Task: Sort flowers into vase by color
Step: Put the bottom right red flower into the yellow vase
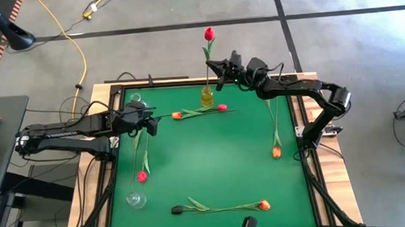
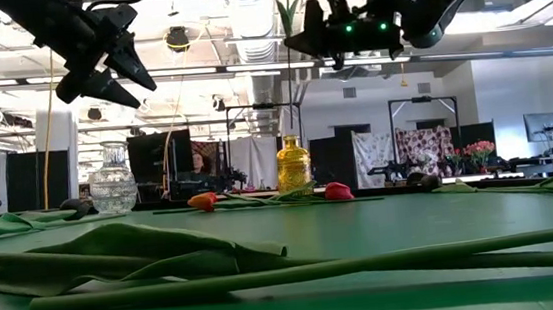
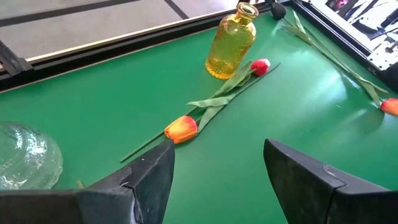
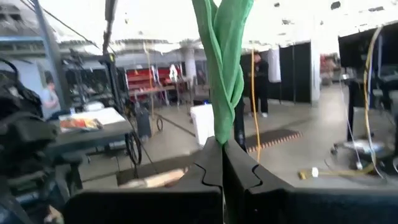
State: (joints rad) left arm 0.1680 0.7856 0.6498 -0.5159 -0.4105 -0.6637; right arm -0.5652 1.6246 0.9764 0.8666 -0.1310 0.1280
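**Red tulip held upright over the yellow vase**

The green surface [image 1: 212, 161] carries loose flowers: an orange tulip [image 1: 177, 115] and a red one [image 1: 222, 107] lying just beside the yellow vase [image 1: 207, 96]. The right gripper [image 1: 222, 69], jaws clenched on a stem, holds the red tulip [image 1: 209, 34] upright with its stem in that vase. The left gripper [image 1: 149, 121] hovers near the orange tulip, jaws released and empty.

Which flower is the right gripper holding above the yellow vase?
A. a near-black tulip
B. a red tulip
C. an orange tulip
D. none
B: the right gripper is shut on the stem of the red tulip, standing over the yellow vase.
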